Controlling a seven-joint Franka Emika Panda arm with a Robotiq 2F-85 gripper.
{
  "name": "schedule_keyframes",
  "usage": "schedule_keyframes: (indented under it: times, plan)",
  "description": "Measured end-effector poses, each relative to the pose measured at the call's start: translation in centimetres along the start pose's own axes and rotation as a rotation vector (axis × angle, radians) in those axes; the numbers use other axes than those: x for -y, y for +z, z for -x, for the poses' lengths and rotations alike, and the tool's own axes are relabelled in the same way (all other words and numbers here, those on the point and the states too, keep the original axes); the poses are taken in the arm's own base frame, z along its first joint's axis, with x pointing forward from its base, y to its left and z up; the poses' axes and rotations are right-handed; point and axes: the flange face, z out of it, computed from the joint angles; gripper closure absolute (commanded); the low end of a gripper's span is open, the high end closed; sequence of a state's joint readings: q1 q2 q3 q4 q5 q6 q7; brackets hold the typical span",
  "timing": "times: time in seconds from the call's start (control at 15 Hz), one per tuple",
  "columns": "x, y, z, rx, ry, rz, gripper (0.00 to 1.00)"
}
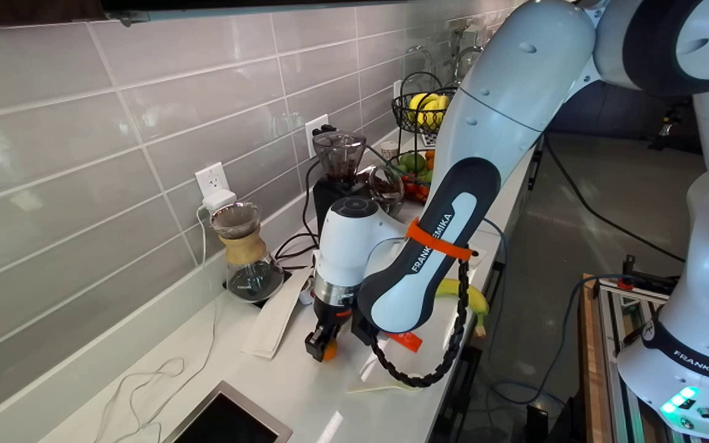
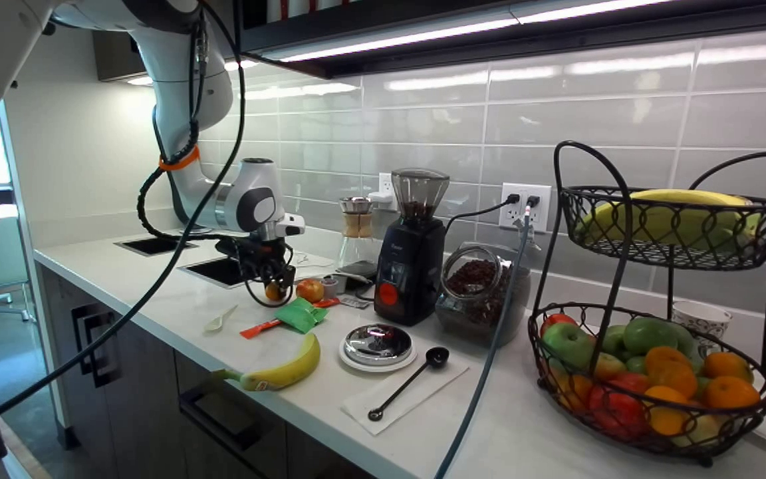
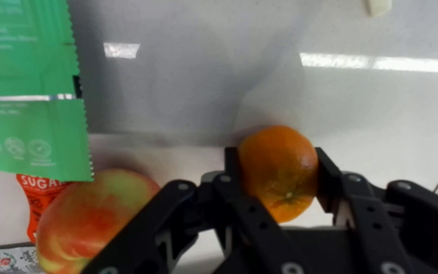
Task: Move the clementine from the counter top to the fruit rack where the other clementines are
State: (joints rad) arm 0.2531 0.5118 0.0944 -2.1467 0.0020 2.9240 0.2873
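Clementine [image 3: 278, 173] squarely between the fingers [image 3: 327, 179], one pad at its nine o'clock and one at its three in the wrist view, both apparently against the peel. I read the gripper [image 3: 278, 167] as clamped on it, though how firmly cannot be told. Being round, it has no long axis to line up; its stem scar faces about half past five. In both exterior views it is low at the counter top [image 2: 509, 412] — touching it or just clear, I cannot tell.

The coming move turns on the fruit rack [image 2: 675, 258]: in an exterior view it stands well apart, between three and four o'clock from the gripper, the other clementines [image 2: 732, 392] in its lower tier. The coffee grinder [image 2: 411, 266] and bean jar [image 2: 453, 313] stand at about three o'clock, so the carry should probably swing wide toward four, then enter below the upper tier. An apple [image 3: 93, 220] lies near, between eight and nine o'clock in the wrist view — a straight lift first seems safest.

In an exterior view the arm [image 1: 484, 141] has its base at three o'clock from the gripper, the forearm slanting down toward seven, the fingertips pointing between six and seven.
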Motion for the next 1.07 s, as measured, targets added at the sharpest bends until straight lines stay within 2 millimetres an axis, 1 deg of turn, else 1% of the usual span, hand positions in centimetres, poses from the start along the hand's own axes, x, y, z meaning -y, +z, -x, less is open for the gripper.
schedule_keyframes:
  times: [0.13,0.27,0.4,0.53,0.6,0.73,1.0,1.07]
  plan:
    - [-0.1,-0.9,-0.5,-0.017,-0.006,-0.001,0.77]
    - [-0.5,-2.6,-1.4,-0.047,-0.007,-0.001,0.77]
    - [-1.1,-5.0,-2.2,-0.084,-0.007,0.002,0.77]
    - [-2.3,-7.8,-2.7,-0.125,-0.004,0.019,0.77]
    - [-3.3,-9.3,-2.8,-0.151,-0.004,0.044,0.77]
    - [-6.0,-12.7,-3.1,-0.223,0.02,0.117,0.77]
    - [-13.3,-19.3,-3.9,-0.363,0.132,0.241,0.77]
    - [-15.0,-20.5,-4.0,-0.391,0.167,0.267,0.52]
